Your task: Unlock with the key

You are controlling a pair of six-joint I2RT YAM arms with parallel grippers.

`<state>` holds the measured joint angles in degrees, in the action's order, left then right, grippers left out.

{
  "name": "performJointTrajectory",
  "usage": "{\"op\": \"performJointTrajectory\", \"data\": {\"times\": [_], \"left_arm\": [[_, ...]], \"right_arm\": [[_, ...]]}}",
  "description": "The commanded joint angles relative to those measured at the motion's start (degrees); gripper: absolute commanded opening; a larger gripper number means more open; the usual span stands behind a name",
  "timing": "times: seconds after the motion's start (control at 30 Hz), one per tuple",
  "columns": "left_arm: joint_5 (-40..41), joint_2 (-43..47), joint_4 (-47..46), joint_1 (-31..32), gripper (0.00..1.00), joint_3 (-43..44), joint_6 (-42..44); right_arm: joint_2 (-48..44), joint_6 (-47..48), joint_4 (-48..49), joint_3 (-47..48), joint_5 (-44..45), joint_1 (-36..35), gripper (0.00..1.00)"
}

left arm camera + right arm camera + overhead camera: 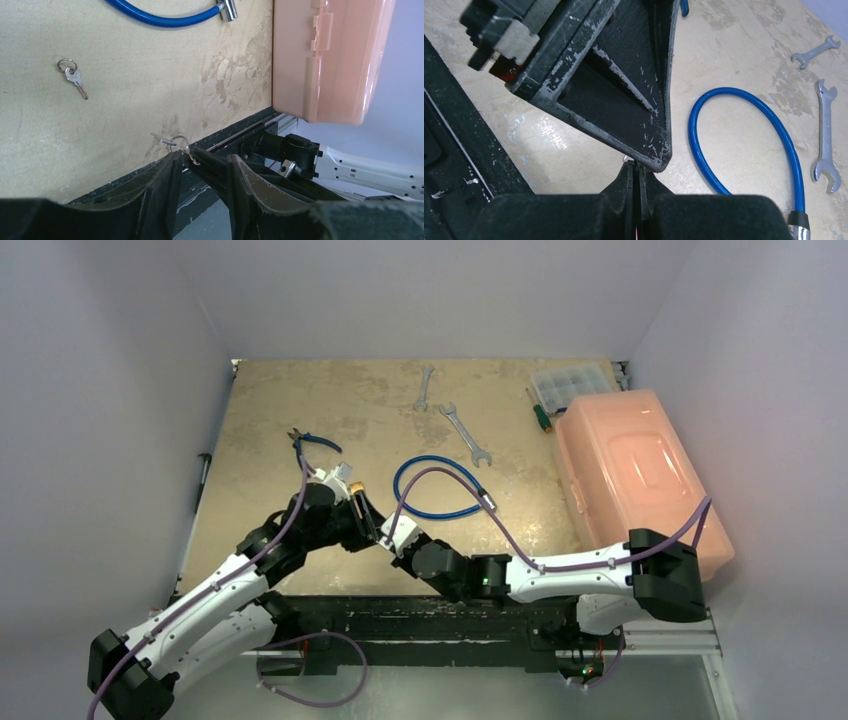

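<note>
Silvery key (171, 143), mostly hidden between the tightly pinched right fingers (621, 186)

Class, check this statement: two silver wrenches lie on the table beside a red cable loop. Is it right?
No. The cable loop is blue, not red, as the right wrist view shows. The two silver wrenches do lie on the table beside it.

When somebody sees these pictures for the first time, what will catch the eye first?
Most likely the big peach-coloured plastic case on the right side of the table, and the bright blue cable loop near the middle. Next come the two grippers, which meet toward the near edge: the right gripper, fingers pressed together, points between the spread fingers of the left gripper.
</note>
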<state>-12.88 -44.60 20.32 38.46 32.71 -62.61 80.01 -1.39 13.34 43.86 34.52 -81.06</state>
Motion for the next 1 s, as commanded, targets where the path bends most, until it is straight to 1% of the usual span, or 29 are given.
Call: {"op": "performJointTrajectory", "data": {"times": [0.0,0.17,0.33,0.47,0.5,0.6,0.77,0.97], "left_arm": [[1.2,-0.4,-2.1,0.4,0.40,-0.5,-0.8],[2.2,0.5,-1.2,0.4,0.39,-0.7,-1.4],[2.4,0.4,-2.0,0.5,0.33,-1.2,-2.1],[1.8,-0.2,-3.5,0.6,0.30,-1.7,-2.6],[1.8,-0.2,-3.9,0.6,0.29,-1.8,-2.8],[1.7,-0.4,-4.6,0.8,0.19,-1.9,-3.0],[1.6,-0.4,-4.9,1.2,0.00,-1.9,-3.1],[2.8,-0.1,-3.1,1.2,0.00,-1.8,-3.4]], "right_arm": [[-1.1,0.9,2.4,2.0,2.6,-0.9,0.00],[-3.5,0.7,3.4,0.5,3.9,-0.9,0.00],[-4.2,0.7,3.6,0.4,4.4,-0.9,0.00],[-4.1,0.7,4.1,0.4,4.2,-1.0,0.00],[-4.0,0.7,4.3,0.5,4.1,-1.0,0.00],[-3.8,0.7,4.6,0.6,4.0,-1.1,0.00],[-3.1,0.5,5.3,0.9,4.1,-1.2,0.00],[-2.7,-0.7,5.4,1.2,4.9,-1.2,0.00]]}}
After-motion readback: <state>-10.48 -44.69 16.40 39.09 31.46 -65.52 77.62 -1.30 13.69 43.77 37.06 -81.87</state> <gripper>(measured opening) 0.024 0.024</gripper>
